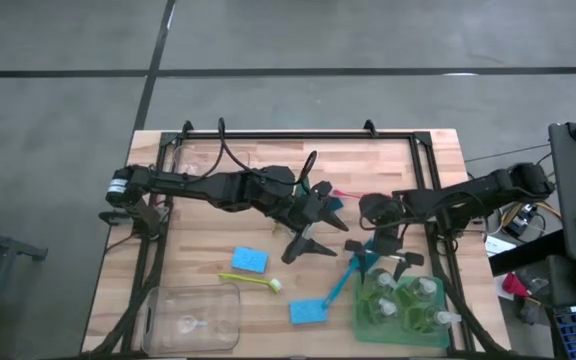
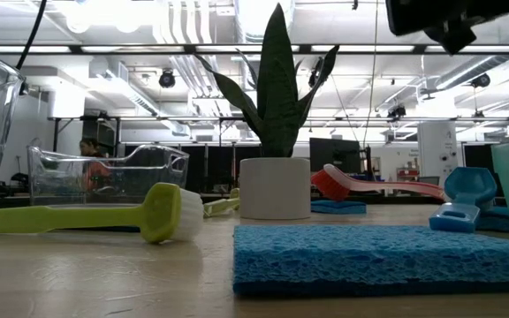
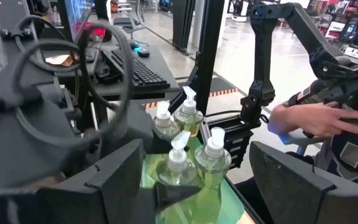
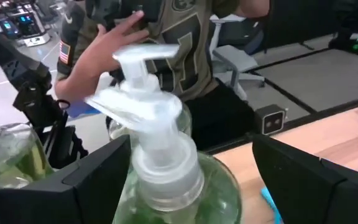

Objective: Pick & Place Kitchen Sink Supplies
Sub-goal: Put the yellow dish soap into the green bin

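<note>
4 pump bottles of yellow-green liquid are seen standing upright and close together in the green tray at the near right corner of the desk, apparently gathered there as the collecting place for the supplies. The right claw is held just above the tray's far edge, and in the right wrist view a pump bottle stands between its 2 fingers, which are spread apart on either side and do not touch it; it is judged that a bottle is either about to be gripped or has just been set down. The left claw is poised over the middle of the desk with its fingers wide apart and nothing between them, facing the tray. 2 blue sponges lie flat on the wood, 1 near the middle and 1 beside the tray, and a yellow-green brush lies between them. A blue brush rests slanted against the tray's left edge, close under the right claw. A clear bin sits at the near left, and a potted plant stands mid-desk. A person is seen beyond the desk.
</note>
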